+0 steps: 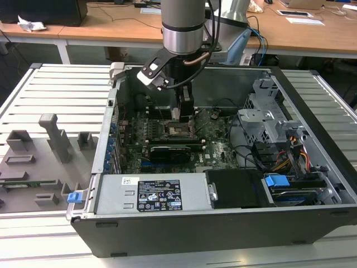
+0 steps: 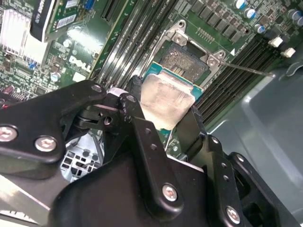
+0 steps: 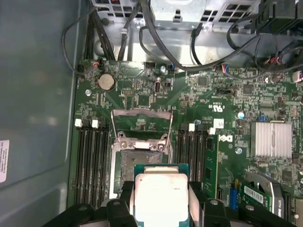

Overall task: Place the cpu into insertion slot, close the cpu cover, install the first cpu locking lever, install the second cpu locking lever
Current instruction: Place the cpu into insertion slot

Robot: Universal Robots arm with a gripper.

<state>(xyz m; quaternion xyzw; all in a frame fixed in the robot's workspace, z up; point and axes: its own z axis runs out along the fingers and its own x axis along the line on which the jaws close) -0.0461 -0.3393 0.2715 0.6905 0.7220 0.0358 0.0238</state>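
Observation:
My gripper (image 1: 186, 113) reaches down into the open computer case, shut on the cpu (image 3: 161, 191), a silvery square chip with a green edge. In the second wrist view the black fingers (image 2: 135, 97) clamp two opposite sides of the cpu (image 2: 165, 99). The chip hangs a little above and beside the insertion slot (image 3: 135, 163), whose pale contact field (image 2: 185, 59) lies bare. The cpu cover (image 3: 141, 112) stands swung open on the slot's far side. A thin locking lever (image 2: 246, 68) sticks out from the socket corner.
Long memory slots (image 3: 90, 161) flank the socket on both sides. A black card (image 1: 173, 152), a power supply (image 1: 153, 192), a drive cage (image 1: 268, 117) and loose cables (image 3: 165, 42) crowd the case. A grey fixture plate (image 1: 39, 151) lies at the exterior view's left.

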